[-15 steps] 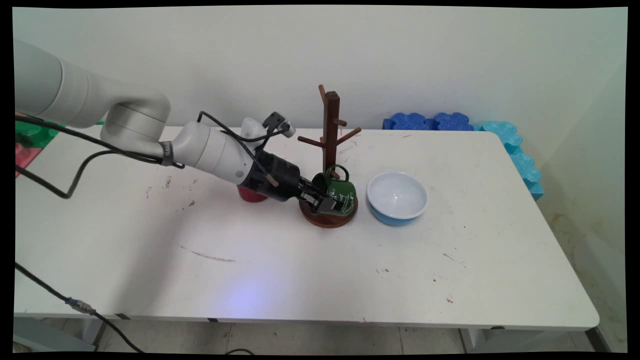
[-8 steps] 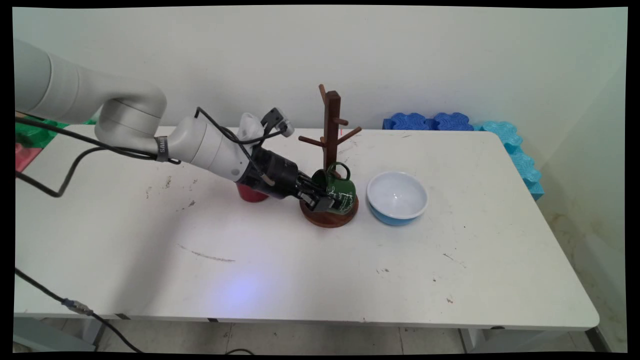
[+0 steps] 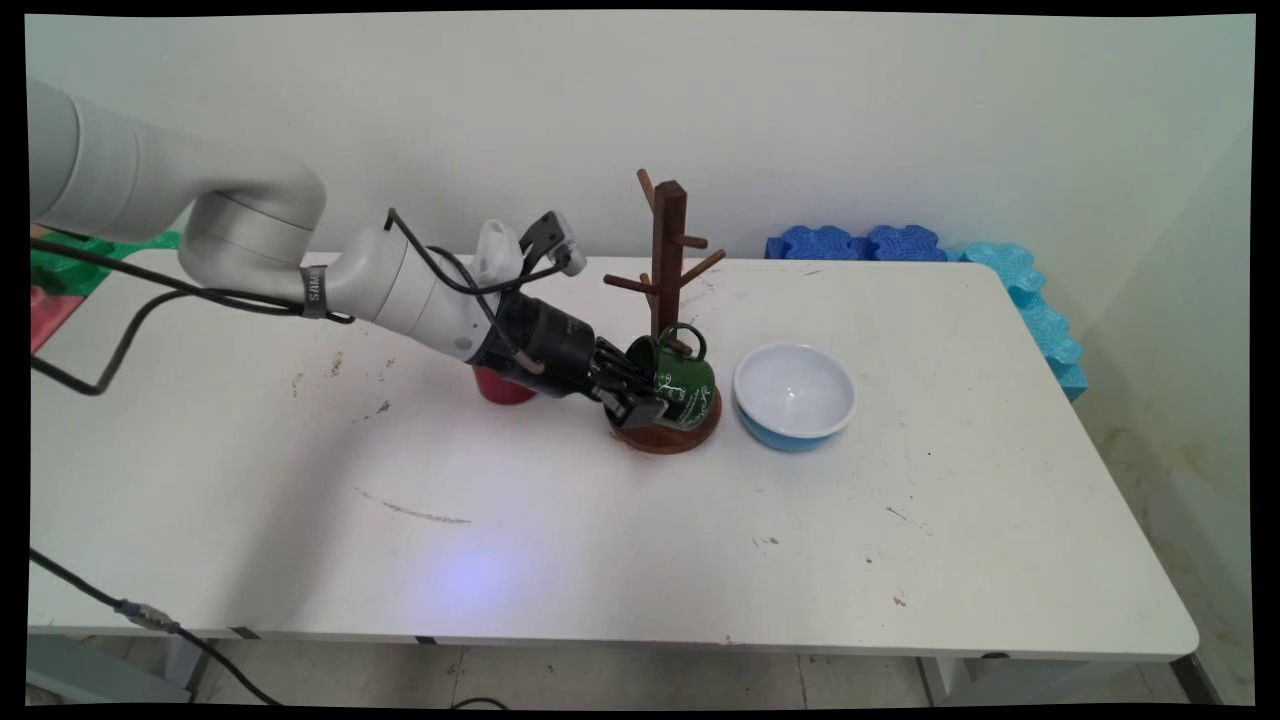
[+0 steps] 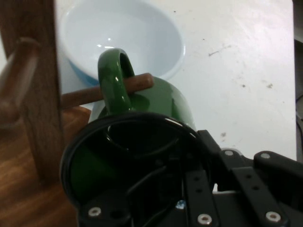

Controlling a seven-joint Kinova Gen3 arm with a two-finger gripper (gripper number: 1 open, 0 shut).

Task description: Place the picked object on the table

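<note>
Gripper [image 3: 640, 398] I'm driving grasps an empty green mug [image 3: 683, 382] by its rim, handle hooked over a peg of the wooden mug tree [image 3: 667, 262]; an empty blue bowl [image 3: 795, 394] sits just right of it.

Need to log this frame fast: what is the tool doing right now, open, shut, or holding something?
Tool: shut on the green mug, whose handle is hooked over a peg of the wooden mug tree.

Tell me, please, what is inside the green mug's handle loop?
A lowest peg of the wooden mug tree passes through the green mug's handle loop. The gripper covers much of the mug's interior, so nothing further inside shows.
</note>
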